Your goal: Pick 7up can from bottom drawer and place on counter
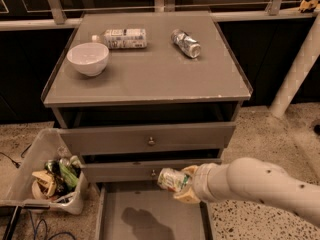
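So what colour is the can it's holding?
7up can: white-silver, green print, in gripper over bottom drawer; camera view.

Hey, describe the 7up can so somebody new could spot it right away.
Find the grey cabinet, then its open bottom drawer. Just above it the gripper holds the 7up can sideways. Its green print sets it apart from the silver can up on the counter.

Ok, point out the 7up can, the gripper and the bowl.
7up can [171,179]: camera view, middle of its side.
gripper [185,185]: camera view, between its fingertips, shut on the can above the bottom drawer [185,220].
bowl [88,57]: camera view, inner wall.
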`<act>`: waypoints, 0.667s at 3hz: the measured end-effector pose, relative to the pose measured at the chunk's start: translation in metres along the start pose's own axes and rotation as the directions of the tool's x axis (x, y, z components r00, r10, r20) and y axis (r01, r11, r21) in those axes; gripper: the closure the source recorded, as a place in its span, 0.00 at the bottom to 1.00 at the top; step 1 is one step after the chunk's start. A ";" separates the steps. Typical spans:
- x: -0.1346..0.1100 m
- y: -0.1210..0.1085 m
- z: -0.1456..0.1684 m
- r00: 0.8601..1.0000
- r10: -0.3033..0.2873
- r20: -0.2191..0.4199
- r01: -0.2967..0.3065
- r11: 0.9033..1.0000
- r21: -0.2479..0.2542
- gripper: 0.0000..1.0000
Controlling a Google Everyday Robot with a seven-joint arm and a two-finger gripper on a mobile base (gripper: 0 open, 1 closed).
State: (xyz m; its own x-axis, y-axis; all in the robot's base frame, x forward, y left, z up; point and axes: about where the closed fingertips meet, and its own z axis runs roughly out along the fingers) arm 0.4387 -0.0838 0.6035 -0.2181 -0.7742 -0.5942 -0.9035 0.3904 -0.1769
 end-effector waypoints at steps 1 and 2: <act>-0.033 -0.009 -0.065 0.999 -0.052 0.000 0.052 0.995 0.082 1.00; -0.054 -0.019 -0.115 0.996 -0.080 0.036 0.074 0.988 0.135 1.00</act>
State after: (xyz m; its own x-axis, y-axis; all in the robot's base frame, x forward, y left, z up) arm 0.4250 -0.1064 0.7289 -0.1318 -0.7844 -0.6061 -0.8592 0.3953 -0.3248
